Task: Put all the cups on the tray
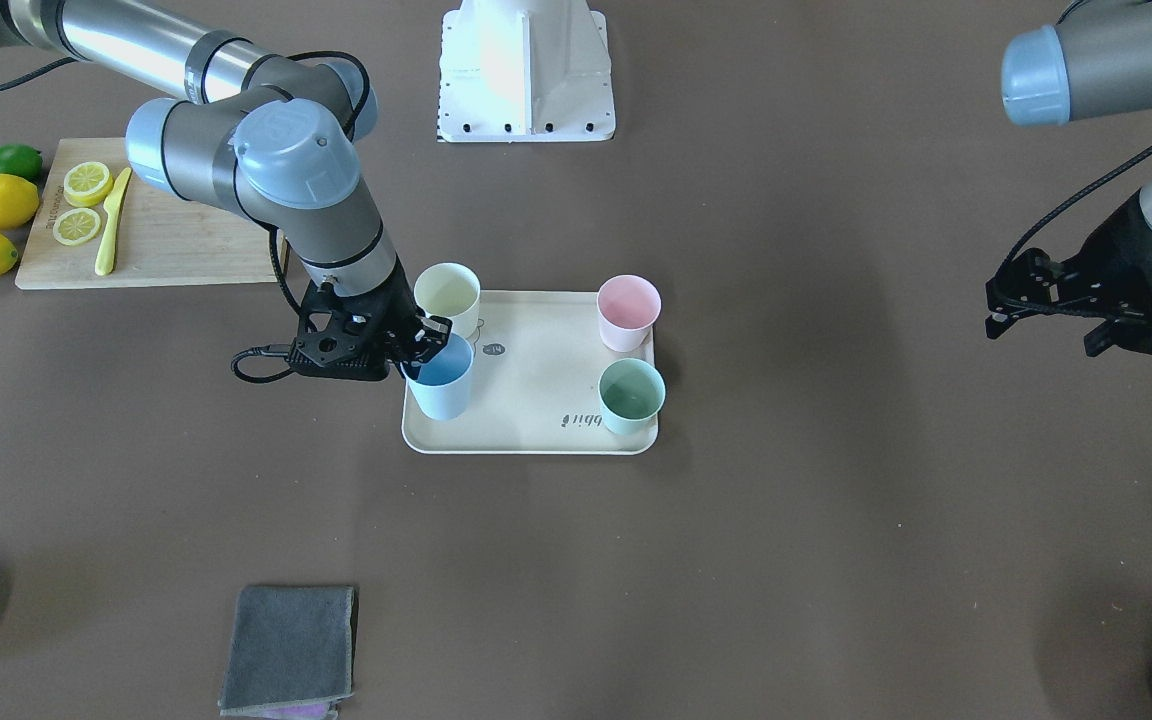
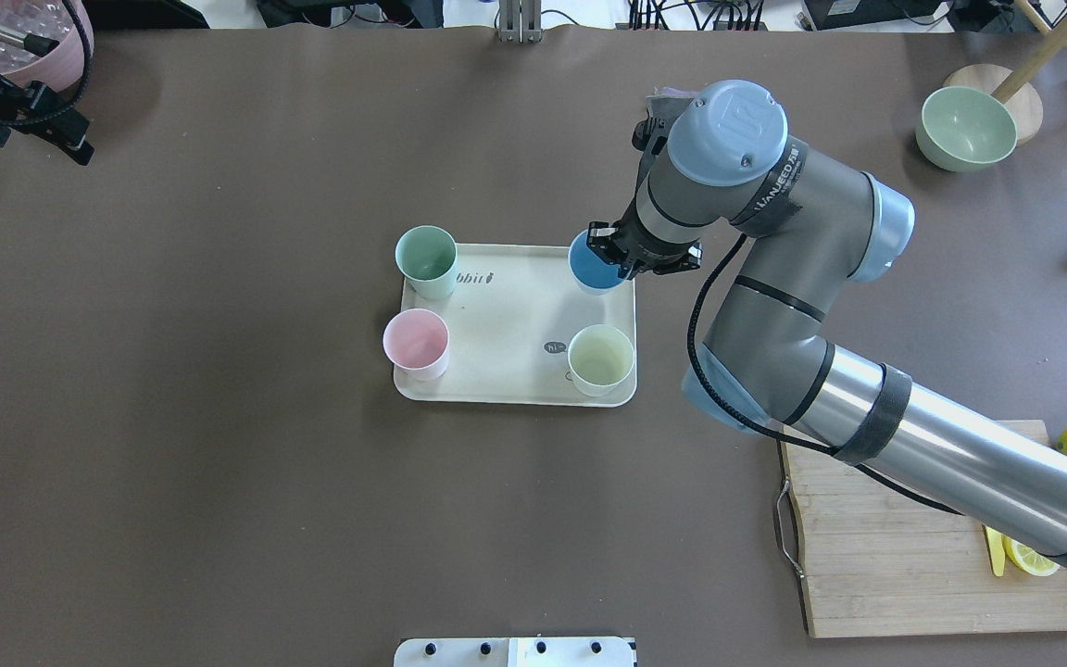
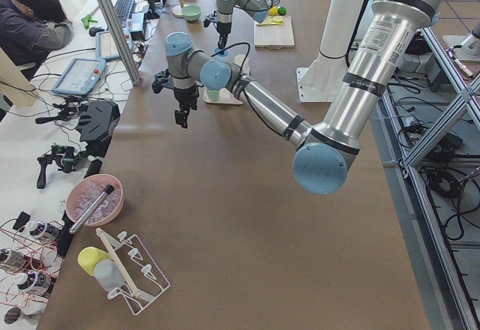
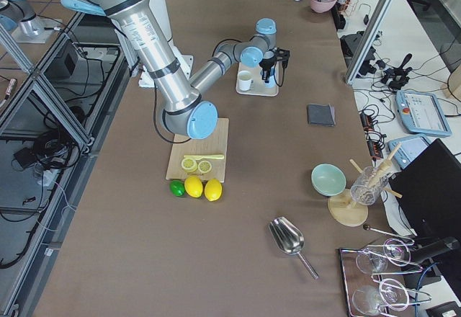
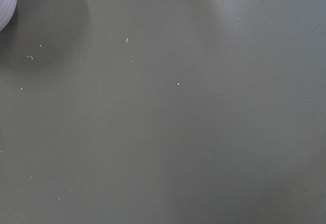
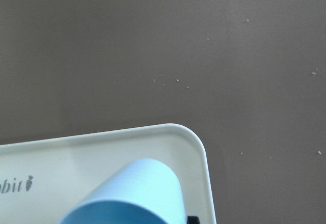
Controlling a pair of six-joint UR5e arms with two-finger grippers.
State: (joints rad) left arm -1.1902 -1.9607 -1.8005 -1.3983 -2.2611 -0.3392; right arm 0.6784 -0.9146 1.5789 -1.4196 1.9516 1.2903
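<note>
Right jaws down, pinching blue cup (upright)

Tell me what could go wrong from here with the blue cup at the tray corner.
1. The blue cup is very near the corner rim of the tray. If it is released with its base on the rim, it may tip over.
2. The right gripper is close to the yellow cup. A sideways retreat could knock it.

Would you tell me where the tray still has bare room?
The tray is bare in its middle, ringed by the mint green cup, pink cup, pale yellow cup and light blue cup. The right gripper crowds the light blue cup's corner.
</note>
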